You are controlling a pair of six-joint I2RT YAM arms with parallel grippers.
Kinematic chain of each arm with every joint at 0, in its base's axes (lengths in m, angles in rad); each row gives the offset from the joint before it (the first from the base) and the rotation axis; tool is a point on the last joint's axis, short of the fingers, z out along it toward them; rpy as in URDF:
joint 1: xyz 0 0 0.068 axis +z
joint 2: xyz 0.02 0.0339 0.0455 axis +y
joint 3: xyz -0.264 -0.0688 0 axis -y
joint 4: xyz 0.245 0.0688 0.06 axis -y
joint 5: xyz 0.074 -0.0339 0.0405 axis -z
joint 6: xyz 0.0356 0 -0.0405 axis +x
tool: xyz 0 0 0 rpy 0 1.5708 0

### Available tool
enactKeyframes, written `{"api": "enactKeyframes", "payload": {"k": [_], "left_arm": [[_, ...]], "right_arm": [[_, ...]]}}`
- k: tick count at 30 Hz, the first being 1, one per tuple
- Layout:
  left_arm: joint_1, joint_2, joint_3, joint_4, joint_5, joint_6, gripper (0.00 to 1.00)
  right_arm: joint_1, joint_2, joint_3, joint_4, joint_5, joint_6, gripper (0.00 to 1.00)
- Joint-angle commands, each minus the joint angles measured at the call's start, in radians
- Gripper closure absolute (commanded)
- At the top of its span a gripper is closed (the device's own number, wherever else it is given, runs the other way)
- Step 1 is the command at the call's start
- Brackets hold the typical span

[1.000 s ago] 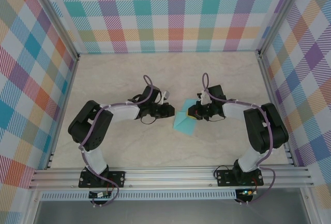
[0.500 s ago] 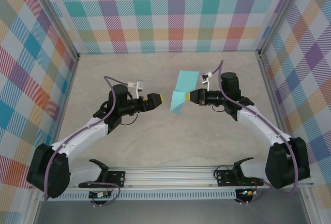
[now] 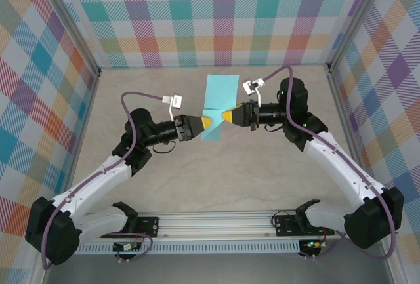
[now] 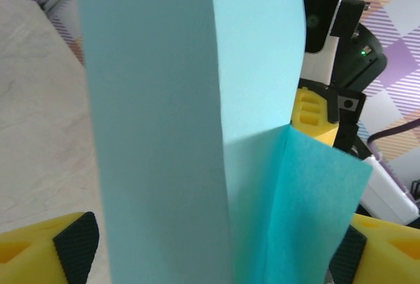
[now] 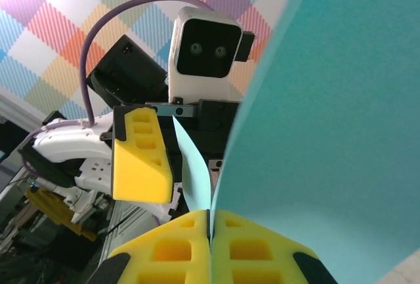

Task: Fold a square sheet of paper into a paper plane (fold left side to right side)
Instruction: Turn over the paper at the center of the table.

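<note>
Paper plane (image 3: 216,103) is raised above the desk (image 3: 262,179), between both arms; right fingers (image 5: 164,251) pressed together, pinching the paper; left fingers (image 4: 39,244) spread, straddling it; creases are present; one flap stands open, so flattening is judged outstanding.

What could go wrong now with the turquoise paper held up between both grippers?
1. The right gripper alone pinches the turquoise folded paper sheet near one edge; the tall part above could flop or twist.
2. The left gripper stands open astride the sheet; closing may catch the loose darker flap and crease it off-line.
</note>
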Motion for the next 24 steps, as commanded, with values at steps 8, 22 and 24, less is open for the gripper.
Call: {"api": "enactKeyframes", "payload": {"k": [8,22,24], "left_arm": [[-0.053,-0.068,0.044,0.042,0.015,0.048,0.56],[-0.079,-0.072,0.084,-0.176,-0.067,0.181,0.9],[-0.089,-0.076,0.101,-0.305,-0.134,0.255,0.95]], "right_arm": [[0.018,-0.037,0.017,0.039,-0.018,0.001,0.97],[0.017,-0.084,0.036,-0.177,0.12,-0.098,0.59],[0.016,-0.108,0.052,-0.311,0.237,-0.168,0.48]]}}
